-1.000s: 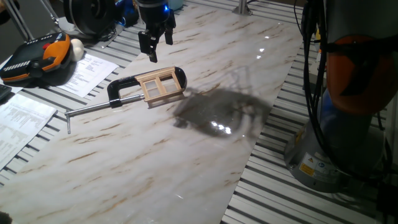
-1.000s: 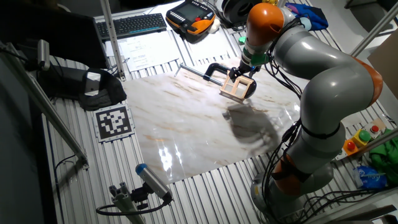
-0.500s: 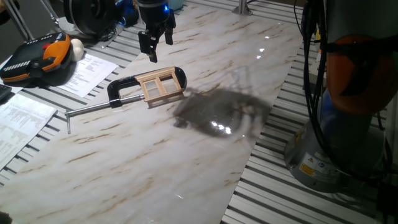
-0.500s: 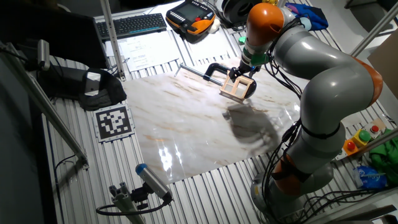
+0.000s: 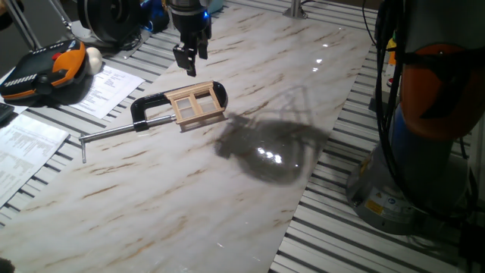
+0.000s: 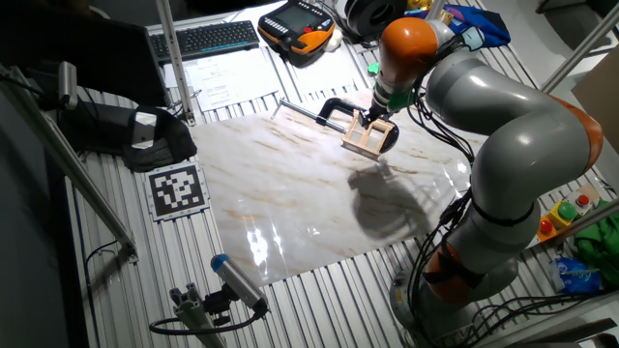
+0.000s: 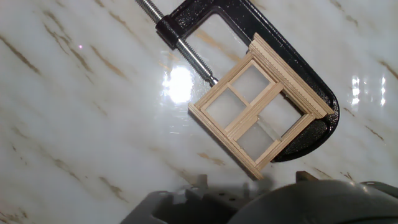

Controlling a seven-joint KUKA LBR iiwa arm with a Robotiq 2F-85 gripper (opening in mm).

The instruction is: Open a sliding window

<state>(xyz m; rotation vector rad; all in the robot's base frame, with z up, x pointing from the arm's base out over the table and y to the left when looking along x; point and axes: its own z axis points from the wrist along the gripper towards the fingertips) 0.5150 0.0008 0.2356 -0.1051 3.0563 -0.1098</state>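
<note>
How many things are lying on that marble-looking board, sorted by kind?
Miniature wooden windows: 1, the sliding window
Clamps: 1, the black C-clamp that grips the window
Total: 2
The gripper hangs above them, touching neither.

A glossy white marble-patterned board (image 5: 189, 174) with tan veins lies on a ribbed metal table (image 5: 341, 235). On the board, toward eleven o'clock in one fixed view, a pale-wood window (image 5: 196, 105) lies flat, held in a black clamp (image 5: 155, 103) whose steel bar points toward eight o'clock. On the table beside the board, at nine o'clock, lie printed papers (image 5: 110, 87).
</note>
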